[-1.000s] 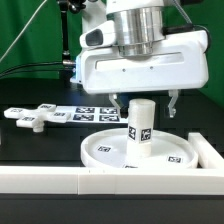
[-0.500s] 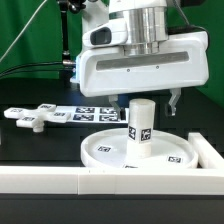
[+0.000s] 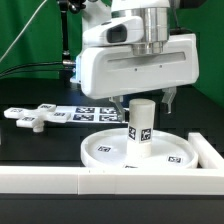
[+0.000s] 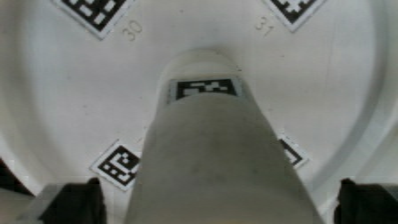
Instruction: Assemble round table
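The short cylindrical leg stands upright in the middle of the large rimmed round disc. My gripper hangs right over the leg's top, open, with one finger on each side and a small gap to the leg. In the wrist view the leg runs up between my dark fingertips, with the disc and its markers around it. The flat cross-shaped piece lies on the black table at the exterior view's left.
The marker board lies flat behind the disc. A long white border wall runs along the front, and a second stretch along the exterior view's right, close to the disc.
My gripper has turned in place above the leg. The leg and disc have not moved.
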Robot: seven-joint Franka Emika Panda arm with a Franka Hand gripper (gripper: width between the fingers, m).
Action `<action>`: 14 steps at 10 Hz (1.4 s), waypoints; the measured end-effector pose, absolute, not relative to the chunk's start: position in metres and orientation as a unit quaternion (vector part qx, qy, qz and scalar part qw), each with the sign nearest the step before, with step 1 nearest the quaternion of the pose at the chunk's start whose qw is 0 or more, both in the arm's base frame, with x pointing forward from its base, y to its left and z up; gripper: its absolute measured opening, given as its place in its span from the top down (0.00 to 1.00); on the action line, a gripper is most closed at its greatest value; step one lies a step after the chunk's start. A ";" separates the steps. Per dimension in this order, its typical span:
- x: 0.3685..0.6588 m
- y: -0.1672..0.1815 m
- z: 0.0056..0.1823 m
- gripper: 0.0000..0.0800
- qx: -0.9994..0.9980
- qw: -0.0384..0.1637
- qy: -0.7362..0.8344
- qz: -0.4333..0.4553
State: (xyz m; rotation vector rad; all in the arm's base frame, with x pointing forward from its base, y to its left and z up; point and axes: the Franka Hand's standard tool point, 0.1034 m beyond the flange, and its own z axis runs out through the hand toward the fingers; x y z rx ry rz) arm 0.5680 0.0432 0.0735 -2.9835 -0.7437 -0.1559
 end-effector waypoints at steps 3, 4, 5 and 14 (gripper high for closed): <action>0.566 0.046 0.073 0.19 -0.936 0.014 -0.349 -0.043; 0.566 0.047 0.073 0.19 -0.918 0.006 -0.395 -0.040; 0.565 0.046 0.072 0.19 -0.903 0.001 -0.428 -0.036; 0.565 0.037 0.071 0.19 -0.800 -0.019 -0.600 -0.020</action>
